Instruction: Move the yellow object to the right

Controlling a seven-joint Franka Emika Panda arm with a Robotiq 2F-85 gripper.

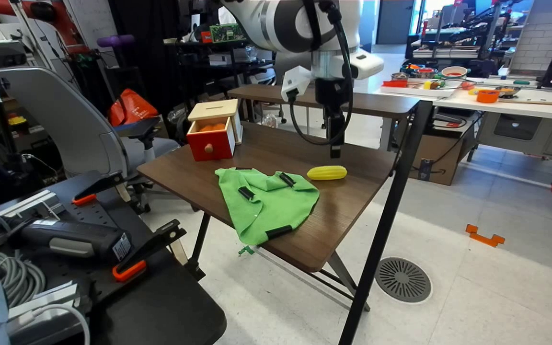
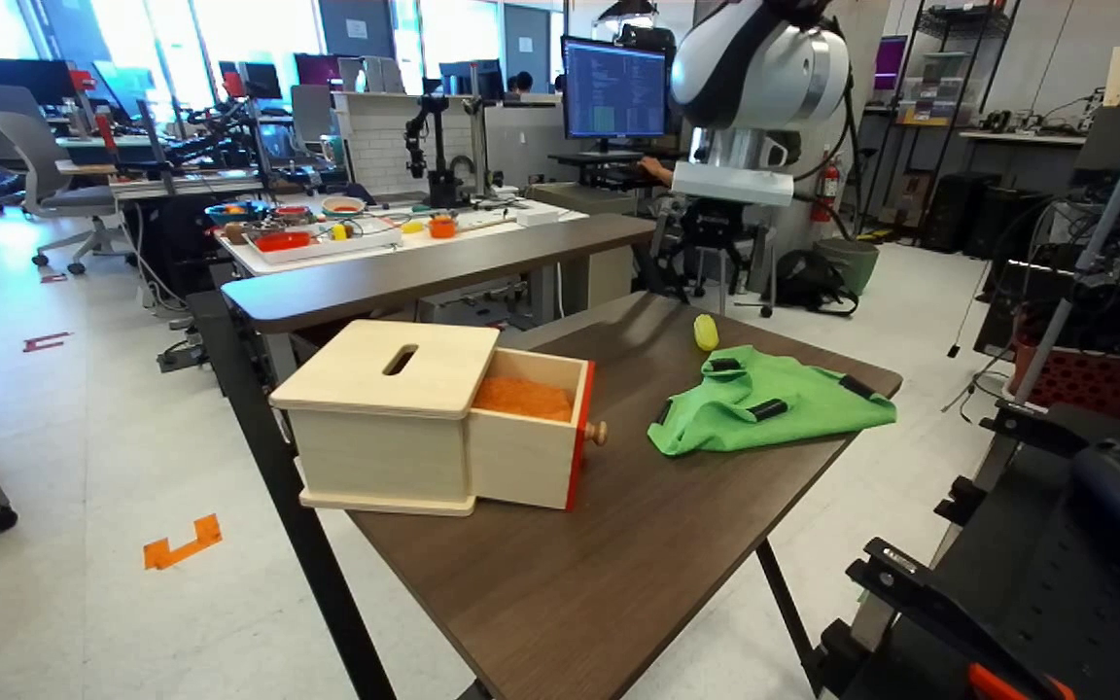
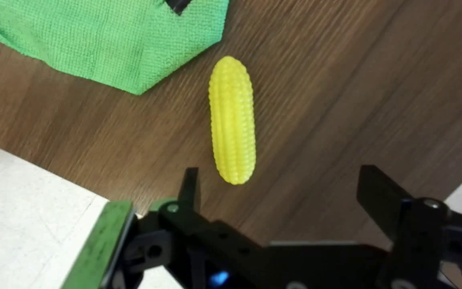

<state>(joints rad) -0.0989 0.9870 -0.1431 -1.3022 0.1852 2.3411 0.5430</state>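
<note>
The yellow object [image 1: 327, 173] is a small corn-cob-like piece lying on the brown table. It shows in both exterior views [image 2: 706, 332]. In the wrist view the yellow object [image 3: 232, 120] lies lengthwise, ahead of the fingertips and nearer the left finger. My gripper [image 3: 280, 170] is open, its two black fingers wide apart with nothing between them. In an exterior view my gripper [image 1: 335, 152] hangs above the table, just above and behind the yellow object, not touching it. It also shows in an exterior view [image 2: 703, 272], with its fingers spread.
A green cloth [image 1: 276, 206] with black strips lies beside the yellow object. A wooden box with an open red-fronted drawer [image 1: 211, 146] stands on the table, with orange stuff inside. A raised brown shelf [image 2: 443, 267] runs along one side of the table [image 2: 560, 574].
</note>
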